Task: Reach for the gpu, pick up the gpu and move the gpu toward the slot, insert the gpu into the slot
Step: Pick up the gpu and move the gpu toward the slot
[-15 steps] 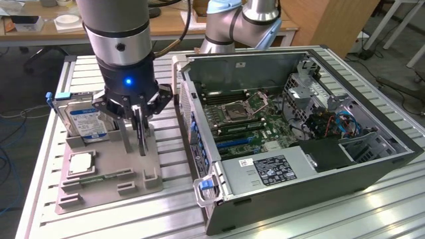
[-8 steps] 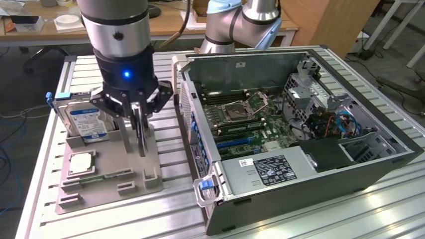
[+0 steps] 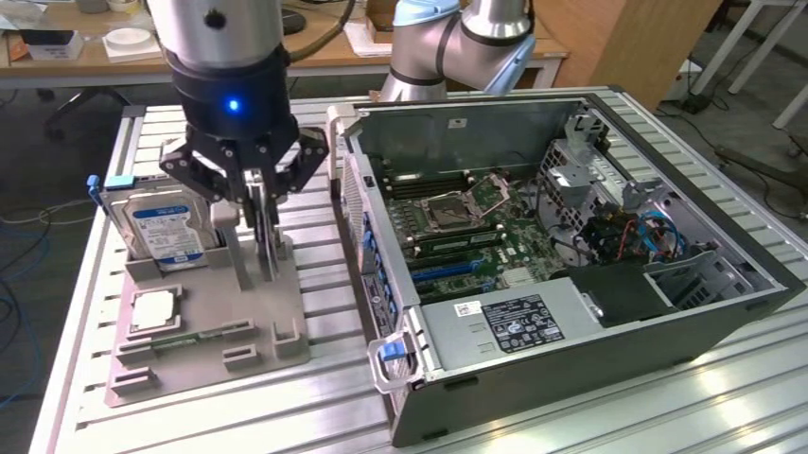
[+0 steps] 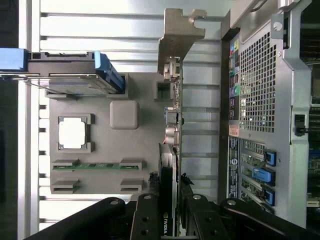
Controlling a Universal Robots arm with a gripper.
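The gpu [image 3: 263, 241] stands on edge directly under the gripper [image 3: 261, 213], sandwiched between its two fingers. In the wrist view the gpu [image 4: 168, 165] shows edge-on as a thin dark strip. Its long axis runs straight out from the gripper [image 4: 170, 202] to the metal bracket [image 4: 177, 32] at its far end. The gripper looks clenched on the card, a finger against each flat face, gripping near the end opposite the bracket. The card's lower edge sits at the upright stand of the grey holder tray [image 3: 208, 355]; I cannot tell whether it has lifted clear.

The tray also carries a blue-labelled hard drive [image 3: 158, 222], upright just beside the gripper on the exterior view's left. A square silver chip [image 3: 151, 310] sits in its recess, and a memory stick [image 3: 189, 338] stands on edge below that.

On the gripper's other side, close by on the bench [image 3: 189, 416], lies the open computer case [image 3: 569, 359]. Inside it is the motherboard [image 3: 480, 236], whose blue slots [image 3: 442, 271] run roughly perpendicular to the card's long axis.
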